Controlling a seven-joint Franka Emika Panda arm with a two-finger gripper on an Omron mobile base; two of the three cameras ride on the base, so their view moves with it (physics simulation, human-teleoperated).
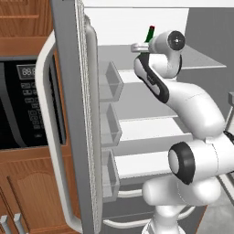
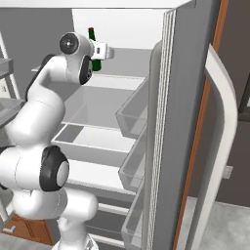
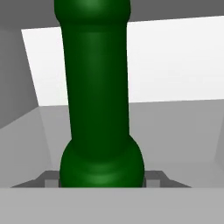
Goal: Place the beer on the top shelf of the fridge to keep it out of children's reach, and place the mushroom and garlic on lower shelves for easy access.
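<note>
Arm stretched high into fridge (image 2: 195,97), end effector (image 3: 101,181) clamped on beer (image 3: 96,96) — above top shelf (image 1: 205,61)

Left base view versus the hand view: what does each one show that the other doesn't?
Left base view alone: the black oven, the open fridge door with its clear bins, stacked lower shelves, the white arm. Hand view alone: the dark fingertips of the claw either side of the bottle's body. Both: the green beer and the fridge's white interior.

I see glossy green glass on the beer (image 3: 95,100), matt steel on the fridge (image 1: 68,91), wood cabinets (image 1: 27,183).
</note>
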